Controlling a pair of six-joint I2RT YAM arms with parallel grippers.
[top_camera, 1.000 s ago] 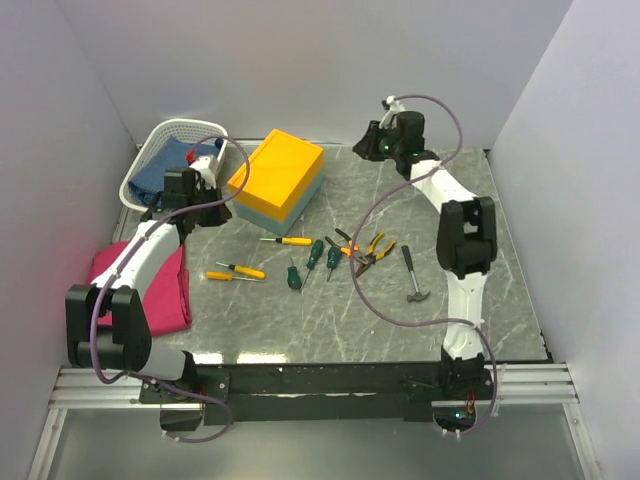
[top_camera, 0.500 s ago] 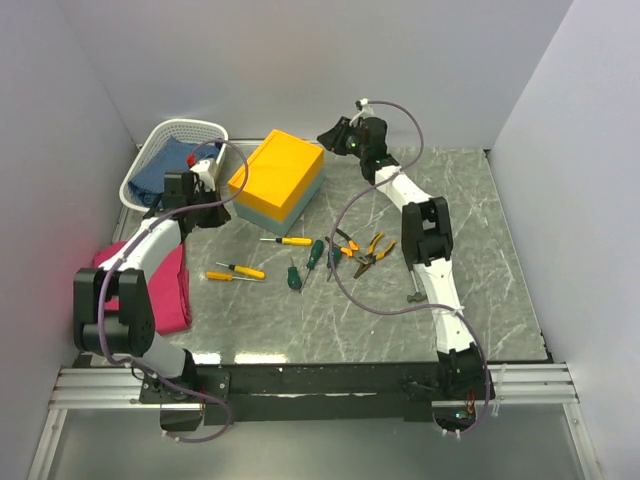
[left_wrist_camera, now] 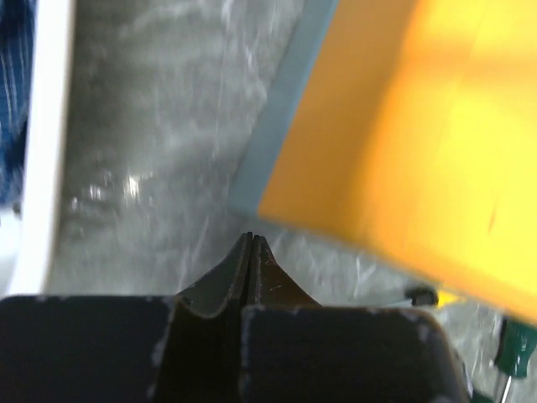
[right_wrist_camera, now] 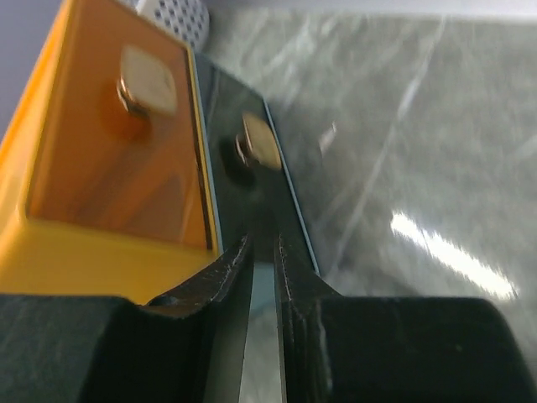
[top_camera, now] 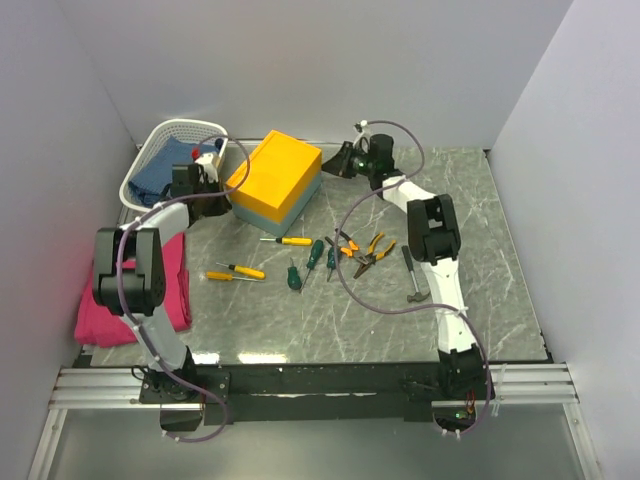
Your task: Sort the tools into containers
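left gripper (left_wrist_camera: 252, 242) clenched shut, empty, tips just beside the yellow-topped box (top_camera: 275, 172), near the white basket (top_camera: 183, 125). right gripper (right_wrist_camera: 263, 242) a slit apart at the box's far side (grip on it not determinable). tools (top_camera: 314, 254) lie loose on the table (top_camera: 500, 200).

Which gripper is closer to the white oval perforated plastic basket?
Left. The left gripper sits between the white basket and the yellow-topped rectangular box; the right gripper is at the box's opposite side.
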